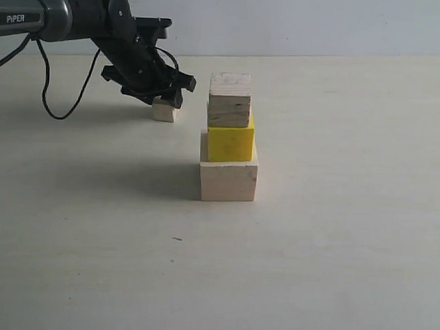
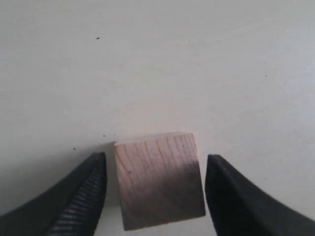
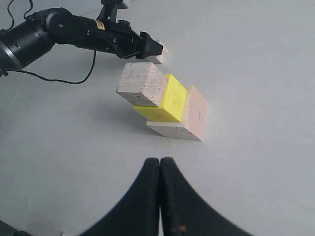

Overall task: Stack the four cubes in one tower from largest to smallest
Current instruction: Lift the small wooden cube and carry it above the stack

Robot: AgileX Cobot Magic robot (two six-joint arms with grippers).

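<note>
Three cubes stand stacked mid-table: the largest pale wood cube [image 1: 228, 179] at the bottom, the bright yellow cube [image 1: 230, 142] on it, the grainy wood cube [image 1: 229, 100] on top. The same stack shows in the right wrist view, with the pale base [image 3: 192, 118], yellow cube [image 3: 170, 101] and grainy cube [image 3: 141, 84]. The smallest pale wood cube [image 1: 164, 111] [image 2: 160, 179] rests on the table behind and left of the stack. My left gripper [image 1: 168, 97] [image 2: 155, 184] is open around it, a finger on each side with small gaps. My right gripper [image 3: 160, 164] is shut and empty, away from the stack.
The pale tabletop [image 1: 334, 236] stretches around the stack. A black cable [image 1: 58, 103] hangs from the left arm [image 1: 58, 15] over the table's far left. A pale wall runs behind the table.
</note>
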